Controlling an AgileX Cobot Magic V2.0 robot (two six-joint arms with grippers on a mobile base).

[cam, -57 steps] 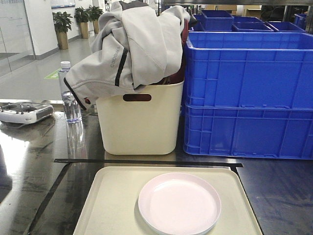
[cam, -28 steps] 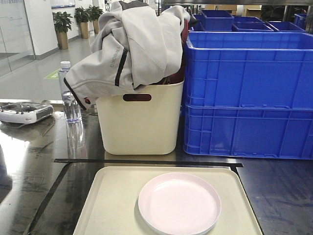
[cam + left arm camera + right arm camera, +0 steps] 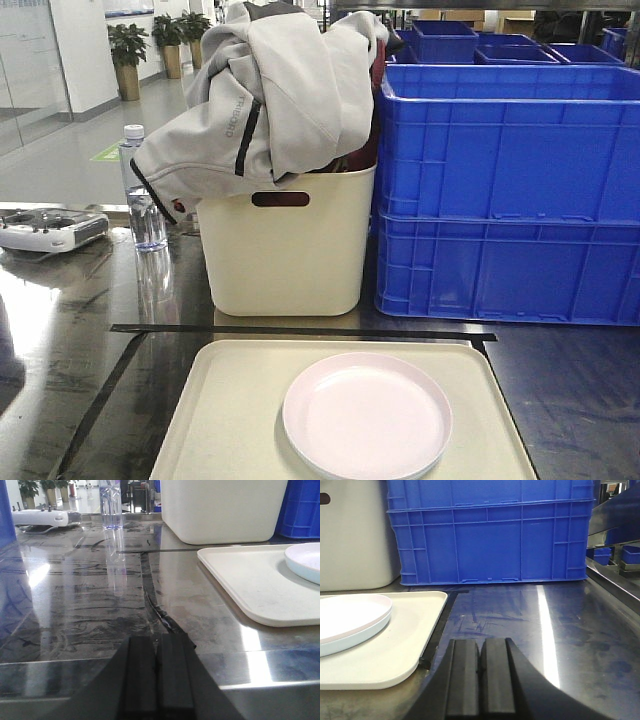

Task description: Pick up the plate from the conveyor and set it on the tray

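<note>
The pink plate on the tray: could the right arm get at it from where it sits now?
Probably yes. The plate lies uncovered on the tray, just left of the right end effector, with nothing between them. Its fingers are shut, so they would need to open first.

The steel table (image 3: pixel 90 595) is glossy and scuffed. The plate (image 3: pixel 366 415) and tray (image 3: pixel 235 420) look like smooth matt plastic; the jacket (image 3: pixel 270 95) is cloth.
</note>
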